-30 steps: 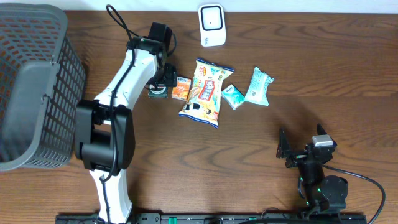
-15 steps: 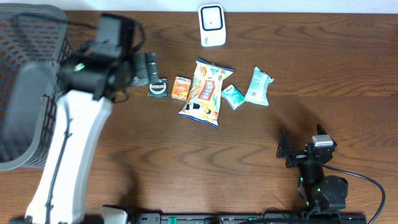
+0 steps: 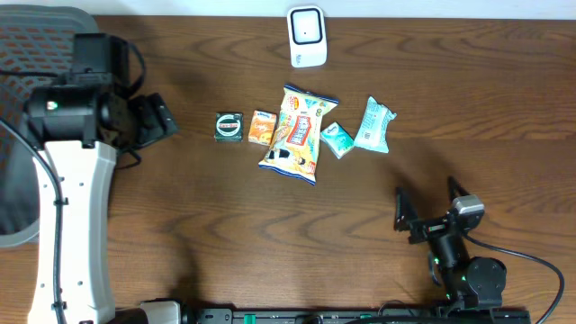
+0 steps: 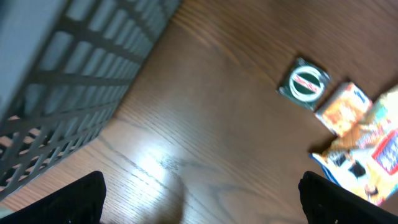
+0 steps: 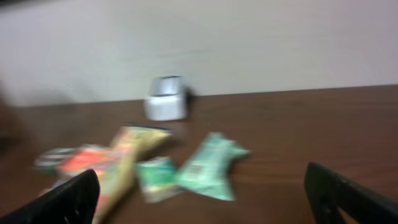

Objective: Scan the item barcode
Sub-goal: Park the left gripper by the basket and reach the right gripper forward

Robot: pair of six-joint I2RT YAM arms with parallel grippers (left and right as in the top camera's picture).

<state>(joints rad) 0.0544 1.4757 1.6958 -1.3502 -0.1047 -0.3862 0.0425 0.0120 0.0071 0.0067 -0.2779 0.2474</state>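
Note:
Several snack items lie in a row mid-table: a dark green packet (image 3: 229, 127), an orange packet (image 3: 262, 128), a big yellow snack bag (image 3: 300, 133), a small teal packet (image 3: 337, 139) and a mint packet (image 3: 374, 124). The white barcode scanner (image 3: 306, 36) stands at the far edge. My left gripper (image 3: 166, 120) hovers open and empty, left of the dark green packet (image 4: 304, 83), beside the basket. My right gripper (image 3: 425, 200) stands open and empty near the front right. Its blurred view faces the mint packet (image 5: 211, 167) and the scanner (image 5: 166, 106).
A grey mesh basket (image 3: 36, 135) fills the left edge of the table, close to my left gripper, and its wall (image 4: 74, 74) takes up the upper left of the left wrist view. Bare wood lies between the items and my right gripper.
My left arm has swung left, away from the dark green packet and toward the basket, jaws opening a little wider. The packet stays on the table. The right gripper has shifted slightly.

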